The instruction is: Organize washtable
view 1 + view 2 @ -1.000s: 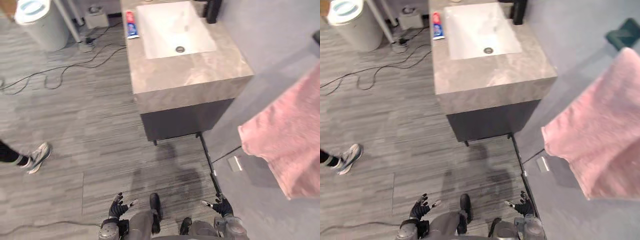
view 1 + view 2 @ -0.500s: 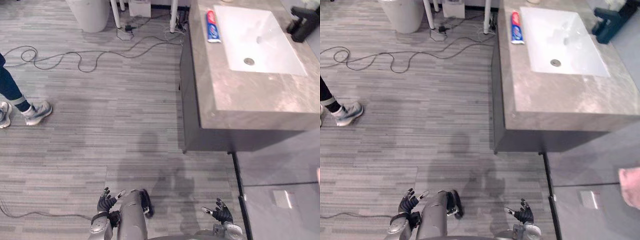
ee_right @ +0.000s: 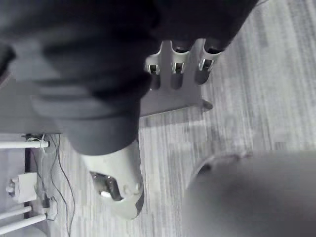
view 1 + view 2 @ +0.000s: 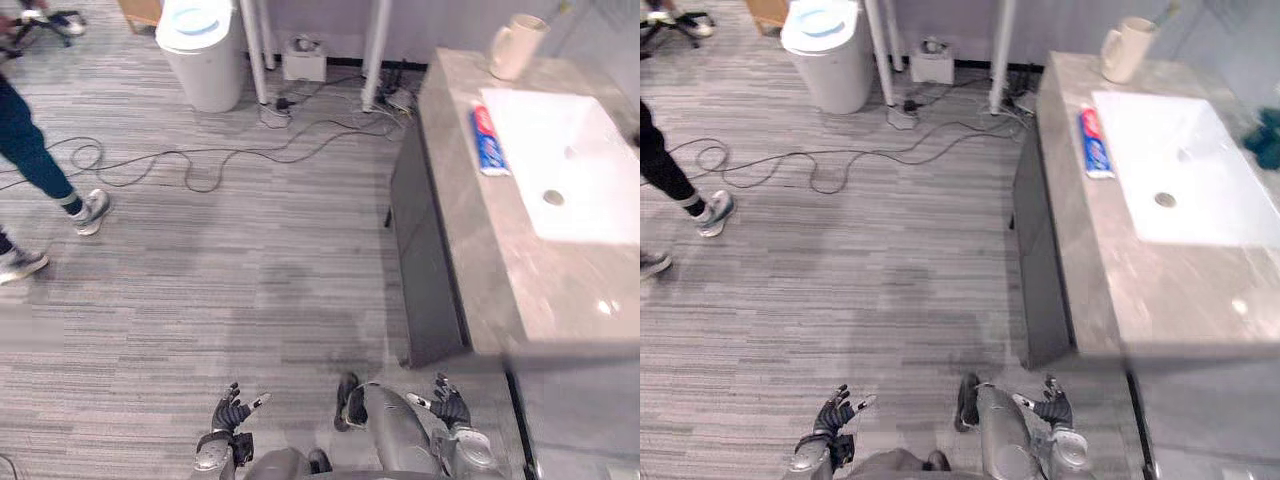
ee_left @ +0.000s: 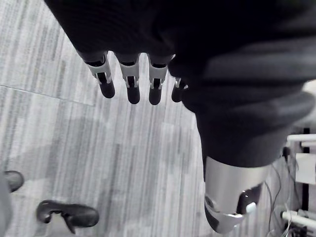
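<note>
The washtable point(image 4: 520, 300) has a grey stone top with a white sink point(image 4: 565, 165) set in it, at the right of the eye views. A red, white and blue toothpaste tube point(image 4: 487, 139) lies on the top beside the sink. A cream mug point(image 4: 512, 45) stands at the far corner. My left hand point(image 4: 232, 412) hangs low at the bottom, open and holding nothing. My right hand point(image 4: 450, 406) hangs near the washtable's front corner, also open and holding nothing. Both hands' fingers point(image 5: 128, 81) point at the floor in the wrist views.
A white lidded bin point(image 4: 203, 50) stands at the far left of the floor, with white posts point(image 4: 253, 48) and loose cables point(image 4: 200, 160) beside it. A person's legs and shoes point(image 4: 40, 190) are at the left edge. A dark faucet point(image 4: 1268, 140) shows at the right edge.
The camera has swung left and tilted up, so the washtable sits further right and the mug has come into view. The person's legs are still at the left. Both hands still hang open.
</note>
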{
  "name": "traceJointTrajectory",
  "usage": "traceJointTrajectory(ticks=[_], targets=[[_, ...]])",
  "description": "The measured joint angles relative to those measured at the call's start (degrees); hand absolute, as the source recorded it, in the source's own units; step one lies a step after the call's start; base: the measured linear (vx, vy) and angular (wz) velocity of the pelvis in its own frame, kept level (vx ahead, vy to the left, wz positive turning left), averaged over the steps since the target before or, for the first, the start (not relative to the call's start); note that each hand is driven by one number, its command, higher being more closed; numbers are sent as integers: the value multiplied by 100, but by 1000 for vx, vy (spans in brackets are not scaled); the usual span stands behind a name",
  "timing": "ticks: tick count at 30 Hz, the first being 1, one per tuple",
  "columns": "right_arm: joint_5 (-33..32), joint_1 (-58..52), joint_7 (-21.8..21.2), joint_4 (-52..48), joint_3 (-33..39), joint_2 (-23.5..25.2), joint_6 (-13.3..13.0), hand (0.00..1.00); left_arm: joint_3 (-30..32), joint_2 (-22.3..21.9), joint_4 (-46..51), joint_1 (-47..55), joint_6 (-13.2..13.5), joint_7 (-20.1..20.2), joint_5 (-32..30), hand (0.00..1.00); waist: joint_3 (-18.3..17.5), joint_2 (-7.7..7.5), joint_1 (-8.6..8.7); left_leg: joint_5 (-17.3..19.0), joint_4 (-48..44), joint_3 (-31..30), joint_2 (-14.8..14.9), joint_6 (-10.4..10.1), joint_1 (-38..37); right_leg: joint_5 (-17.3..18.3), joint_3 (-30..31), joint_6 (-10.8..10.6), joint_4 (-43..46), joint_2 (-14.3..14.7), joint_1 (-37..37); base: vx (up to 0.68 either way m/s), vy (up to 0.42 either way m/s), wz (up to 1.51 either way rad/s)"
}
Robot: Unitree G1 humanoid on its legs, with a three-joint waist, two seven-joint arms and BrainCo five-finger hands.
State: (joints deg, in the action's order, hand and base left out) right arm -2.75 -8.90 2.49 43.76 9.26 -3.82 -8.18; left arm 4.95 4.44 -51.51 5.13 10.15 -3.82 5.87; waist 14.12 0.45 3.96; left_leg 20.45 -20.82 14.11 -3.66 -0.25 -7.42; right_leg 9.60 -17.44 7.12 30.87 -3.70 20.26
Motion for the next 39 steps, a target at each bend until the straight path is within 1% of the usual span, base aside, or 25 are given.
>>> traceJointTrajectory(ticks=[1, 2, 3, 4, 5, 6, 7, 11, 12, 13, 14, 15, 17, 19, 21, 24, 26, 28, 30, 31, 32, 34, 36, 38, 39], targets=[[-1, -69, -1, -87, 0, -15, 24, 0, 126, -141, 18, 7, -50, -1, -2, 0, 21, 18, 64, -384, -494, 34, 23, -225, 25, 139, -98, -23, 141, -156, -235, 737, -12, 37], [-14, -216, -7, -286, -1, -25, 41, 0, 294, -325, 55, 63, -83, -2, 0, 0, 67, 17, 134, -850, -1201, 166, 84, -201, 69, 371, -310, -76, 606, -195, -285, 608, -21, 15], [-15, -261, -12, -417, 24, -33, 29, 0, 361, -384, 52, 116, -88, 0, 3, 0, 50, 141, 135, -966, -1660, 300, 287, -224, 118, 437, -286, -234, 336, 98, -440, 358, -155, -23], [-40, -375, 6, -639, -43, 31, 48, 0, 439, -367, 195, 272, -84, 11, 3, 0, -45, 135, 114, -947, -2684, 556, 616, -167, 385, 435, -309, 111, -325, 215, -878, 314, -76, -59], [-129, -372, 8, -669, -33, 77, 34, 0, 464, -426, 343, 249, -83, 3, 3, 0, -64, 289, 94, -611, -3369, 629, 1124, -4, 699, 484, -183, 146, -349, 413, -1060, 405, -52, -55], [-138, -364, 6, -676, -26, 140, 32, 0, 466, -422, 421, 206, -85, 5, 4, 0, -42, 240, 69, -499, -3527, 655, 1278, -28, 857, 524, -104, 125, -386, 413, -1149, 441, 89, -62], [-146, -379, 7, -671, -37, 245, 55, 0, 464, -417, 553, 168, -80, 5, 5, 0, -20, 98, -22, -344, -3565, 635, 1440, -50, 1172, 532, 136, 112, -559, 375, -1351, 341, 70, -50], [-168, -419, 6, -673, -119, 441, 87, 0, 456, -458, 615, 204, -81, 2, 5, 0, 21, -115, -200, -124, -2423, 161, 1526, -223, 1878, 538, 844, -122, -1009, 157, -1937, 374, 197, -88], [-168, -403, 8, -678, -87, 513, 84, 0, 459, -461, 648, 203, -69, 2, 5, 0, 25, -125, -195, -156, -1815, -189, 1406, -277, 2117, 626, 1073, -288, -1007, 42, -2015, 318, 357, -97], [-167, -401, 10, -683, -76, 490, 78, 0, 456, -477, 651, 215, -45, 0, 6, 0, -2, -77, -213, -364, -1028, -600, 1283, -507, 2200, 749, 1365, -557, -932, -30, -1985, 296, 380, -110], [-159, -435, 2, -704, -86, 444, 75, 0, 453, -503, 641, 260, -26, -5, 8, 0, -40, -7, -249, -602, -549, -790, 1286, -575, 2188, 840, 1511, -723, -891, 6, -1963, 284, 421, -137], [-158, -470, 10, -647, -92, 401, 92, 0, 482, -523, 581, 282, 6, -17, 17, 0, -102, -10, -313, -969, -691, -598, 1283, -332, 2079, 993, 1919, -976, -754, -75, -1976, 292, 437, -111], [-104, -613, -1, -676, -146, 501, 99, 0, 481, -389, 521, 266, 29, -20, 13, 0, -250, -189, -313, -665, -765, -139, 1242, -212, 1956, 880, 2174, -1072, -711, -262, -1886, 321, 439, -112], [-45, -635, -11, -703, -146, 669, 100, 0, 460, -322, 478, 267, 25, -19, 1, 0, -306, -382, -429, -402, -753, 439, 1254, -17, 1702, 639, 2200, -1282, -264, -443, -1566, 267, 328, -121], [85, -621, -24, -704, -141, 662, 99, 0, 409, -300, 468, 275, 9, -24, -7, 0, -248, -357, -379, -251, -624, 761, 1254, 100, 1305, 355, 1941, -1439, 514, -612, -1193, 233, 245, -84], [138, -547, -29, -586, -223, 578, 88, 0, 374, -243, 292, 280, 13, -27, -6, 0, -247, -361, -316, -231, -143, 1181, 1266, 120, 547, 558, 1040, -1206, 1191, -831, -964, 189, 116, -71], [175, -329, -33, -376, -327, 435, 60, 0, 211, -107, 155, 258, 17, -21, -5, 0, -254, -344, -199, -313, 313, 1514, 1277, -3, 285, 687, 518, -1140, 778, -699, -525, 186, 26, -65], [182, -99, -33, -189, -340, 349, 56, 0, 186, -58, -28, 194, 5, -19, -5, 0, -223, -290, -110, -382, 535, 1719, 1317, -108, 227, 563, 262, -1016, 53, -488, -165, 189, -70, -63], [187, 9, -31, -84, -341, 275, 55, 0, 129, -26, -212, 142, -10, -16, -6, 0, -183, -256, -53, -472, 741, 1781, 1294, -267, 48, -150, -32, -773, -1047, -271, -104, 252, -122, -38], [155, -3, -39, 3, -333, 269, 49, 0, 63, 59, -263, 166, -31, -7, -11, 0, -172, -367, -2, -529, 905, 1663, 1122, -370, -189, -1046, 38, -349, -1506, -228, -231, 253, -102, -22], [171, 73, -40, 33, -311, 212, 36, 0, 63, -12, -329, 112, -53, -12, -10, 0, -129, -229, -10, -521, 991, 1574, 1208, -439, -327, -1068, 38, -319, -1430, -116, -322, 294, -118, -34], [173, 114, -66, -42, -167, 96, -38, 0, 8, -159, -310, 44, -19, 11, -84, 0, -81, 59, 45, -818, 1271, 1379, 1273, -797, -635, -604, 121, -269, -1065, 16, -274, 273, -150, -40], [165, 124, -71, -41, -23, 112, -32, 0, 12, -184, -299, -13, -18, 14, -209, 0, -96, 115, 109, -880, 866, 1204, 1416, -906, -602, -248, 141, -260, -856, 95, -329, 267, -213, -11], [176, 91, -58, -105, 18, 111, -7, 0, 14, -224, -219, -3, -27, 18, -212, 0, -82, 103, 156, -954, -477, 929, 1815, -1013, -214, -16, 152, -279, -945, 236, -700, 270, -271, -2], [180, -10, -45, -170, -1, 129, 8, 0, 23, -268, -83, 56, -28, 18, -213, 0, -75, 96, 133, -1000, -1634, 628, 2113, -1117, 159, 42, 183, -257, -1139, 380, -1044, 260, -237, -17]])
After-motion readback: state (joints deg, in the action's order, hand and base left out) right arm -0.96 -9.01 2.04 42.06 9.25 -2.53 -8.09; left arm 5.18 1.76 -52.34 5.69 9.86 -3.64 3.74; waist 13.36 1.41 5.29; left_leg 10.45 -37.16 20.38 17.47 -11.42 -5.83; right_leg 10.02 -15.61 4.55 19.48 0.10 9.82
